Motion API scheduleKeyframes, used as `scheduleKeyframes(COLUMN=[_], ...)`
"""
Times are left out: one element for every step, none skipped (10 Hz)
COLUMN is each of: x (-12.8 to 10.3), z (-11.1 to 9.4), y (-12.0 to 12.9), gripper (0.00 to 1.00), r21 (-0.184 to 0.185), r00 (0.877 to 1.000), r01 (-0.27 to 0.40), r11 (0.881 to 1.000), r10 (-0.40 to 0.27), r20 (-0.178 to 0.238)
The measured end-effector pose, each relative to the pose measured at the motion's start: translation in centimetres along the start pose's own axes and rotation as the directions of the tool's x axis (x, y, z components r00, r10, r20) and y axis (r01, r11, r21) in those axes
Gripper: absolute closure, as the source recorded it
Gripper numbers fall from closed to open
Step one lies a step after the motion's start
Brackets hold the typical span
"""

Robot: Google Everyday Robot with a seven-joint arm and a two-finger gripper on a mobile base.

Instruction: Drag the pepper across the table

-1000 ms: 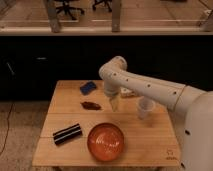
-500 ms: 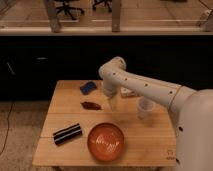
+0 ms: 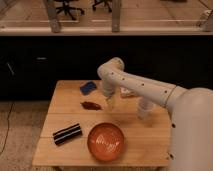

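The pepper (image 3: pixel 91 105) is a small dark red-brown wrinkled piece lying on the light wooden table (image 3: pixel 65 117), left of centre. My gripper (image 3: pixel 110 102) hangs from the white arm, pointing down, just to the right of the pepper and close above the tabletop. A small gap shows between the gripper and the pepper.
A blue flat pad (image 3: pixel 88 87) lies at the back behind the pepper. A black striped bar (image 3: pixel 67 133) lies at the front left. An orange bowl (image 3: pixel 106 141) stands at the front centre. A white cup (image 3: pixel 144 108) stands right of the gripper, under the arm.
The arm has shifted slightly left and lower toward the pepper. The pepper has not moved.
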Motion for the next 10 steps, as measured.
scheduleKeyframes(x=[-0.1, -0.4, -0.6, -0.7, -0.6, -0.7, -1.0, -1.2, -1.1, -1.3], z=[0.3, 0.8, 1.1, 1.5, 2.1, 2.5, 2.8, 3.2, 3.4, 3.7], y=[-0.2, -0.5, -0.7, -1.0, -1.1, -1.3, -1.5, -1.6, -1.7, -1.8], gripper=[0.2, 0.2, 0.2, 0.2, 0.2, 0.2, 0.2, 0.2, 0.2, 0.2], r21=[-0.002, -0.007, -0.009, -0.014, -0.021, -0.024, -0.027, -0.031, -0.032, -0.034], r00=[1.0, 1.0, 1.0, 1.0, 0.999, 0.999, 0.999, 0.998, 0.998, 0.997], r01=[0.004, 0.012, 0.018, 0.027, 0.036, 0.044, 0.052, 0.059, 0.063, 0.069], r11=[1.0, 1.0, 1.0, 1.0, 0.999, 0.999, 0.998, 0.998, 0.997, 0.997], r10=[-0.004, -0.012, -0.018, -0.027, -0.036, -0.044, -0.052, -0.058, -0.063, -0.069], r20=[0.002, 0.006, 0.008, 0.011, 0.012, 0.013, 0.014, 0.015, 0.014, 0.016])
